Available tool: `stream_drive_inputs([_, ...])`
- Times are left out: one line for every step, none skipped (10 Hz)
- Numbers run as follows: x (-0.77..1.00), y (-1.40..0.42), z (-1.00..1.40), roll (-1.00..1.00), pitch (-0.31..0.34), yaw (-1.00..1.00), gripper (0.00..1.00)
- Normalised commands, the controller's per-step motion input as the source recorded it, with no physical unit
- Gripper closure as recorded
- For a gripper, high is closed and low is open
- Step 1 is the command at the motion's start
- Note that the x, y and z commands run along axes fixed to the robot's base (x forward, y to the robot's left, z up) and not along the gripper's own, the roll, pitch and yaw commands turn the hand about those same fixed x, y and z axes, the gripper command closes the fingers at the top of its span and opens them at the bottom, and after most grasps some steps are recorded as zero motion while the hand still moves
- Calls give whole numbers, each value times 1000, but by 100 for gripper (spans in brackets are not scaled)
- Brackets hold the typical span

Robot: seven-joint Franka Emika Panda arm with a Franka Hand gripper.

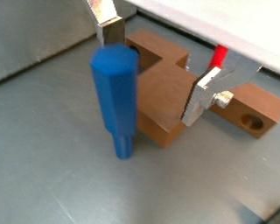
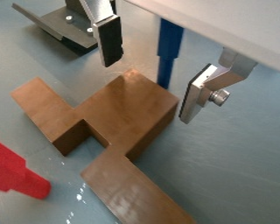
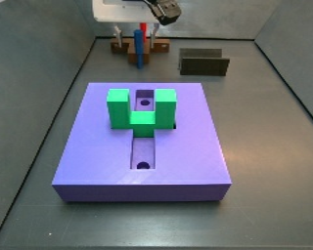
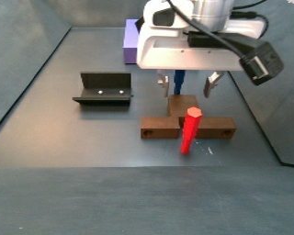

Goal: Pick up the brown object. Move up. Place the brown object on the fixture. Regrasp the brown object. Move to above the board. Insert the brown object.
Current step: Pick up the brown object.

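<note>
My gripper (image 2: 154,77) hangs low over the brown object (image 2: 108,122), and my fingers (image 2: 109,42) are spread apart with nothing between them yet. They straddle the sideways-jutting middle part of the bar, one pad on each side, both apart from the wood as far as the wrist views show. I judge that this is the pick-up step, with the closing not yet done.

The brown object lies flat on the worktop (image 4: 63,147) directly beneath my fingers. Its long axis runs parallel to the line joining my two fingers, so the pads face the flanks of the jutting block. In a wrist view the end with the round hole (image 1: 255,123) sticks out past one finger. Taking it by the jutting middle should keep it level when lifted.

The peg (image 1: 115,96) stands upright just beside my fingers, close to the bar; it is blue, and a separate red peg stands in front of the bar. It is a thing to avoid brushing.

The fixture (image 4: 104,90) sits well off to one side of my fingers, and the board (image 3: 144,146) with its green block (image 3: 142,107) lies well apart from them, its slot unfilled.
</note>
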Motion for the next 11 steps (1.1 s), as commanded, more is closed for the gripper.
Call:
stream_drive_inputs([80, 0, -177, -49, -90, 0, 0])
stream_drive_inputs([0, 0, -171, 0, -66, 0, 0])
stream_drive_inputs([-149, 0, -143, 0, -66, 0, 0])
stream_drive_inputs([-17, 0, -174, -23, -80, 0, 0])
stream_drive_inputs([0, -9, -240, -23, -90, 0, 0])
stream_drive_inputs([0, 0, -260, 0, -76, 0, 0])
stream_drive_inputs([0, 0, -254, 0, -70, 0, 0])
stream_drive_inputs([0, 0, -189, -3, -67, 0, 0])
stream_drive_inputs([0, 0, -131, -11, -66, 0, 0])
stream_drive_inputs([0, 0, -97, -3, -44, 0, 0])
stream_drive_inputs([0, 0, -137, 0, -37, 0, 0])
